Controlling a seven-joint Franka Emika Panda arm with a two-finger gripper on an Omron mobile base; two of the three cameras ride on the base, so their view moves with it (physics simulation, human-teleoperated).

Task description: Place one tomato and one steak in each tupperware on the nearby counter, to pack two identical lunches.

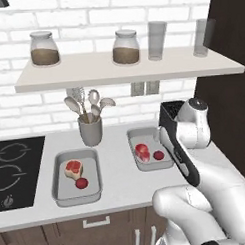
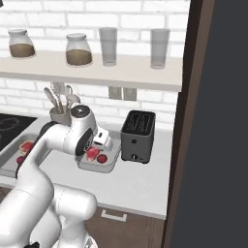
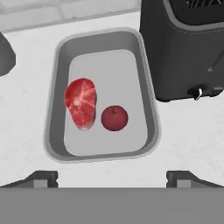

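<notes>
Two grey tupperware trays sit on the pale counter [image 1: 122, 187]. The left tupperware [image 1: 72, 194] holds a steak [image 1: 73, 168] and a tomato [image 1: 81, 183]. The right tupperware [image 3: 113, 74] holds a marbled red steak [image 3: 81, 103] with a round tomato [image 3: 114, 118] beside it. In the left base view that tray [image 1: 140, 136] lies partly behind my arm. My gripper [image 3: 112, 178] hangs above the right tupperware's near rim, open, with nothing between its fingertips [image 3: 41, 178]. In the right base view the same steak [image 2: 92, 153] and tomato [image 2: 102, 158] peek out below my hand.
A black toaster [image 3: 183, 48] stands close to the right tupperware's right side. A grey utensil holder [image 1: 91, 130] stands behind the trays. A stovetop [image 1: 16, 170] lies at the left. A wall shelf [image 1: 127, 69] with jars and glasses hangs above. A tall dark cabinet [image 2: 218, 121] bounds the right.
</notes>
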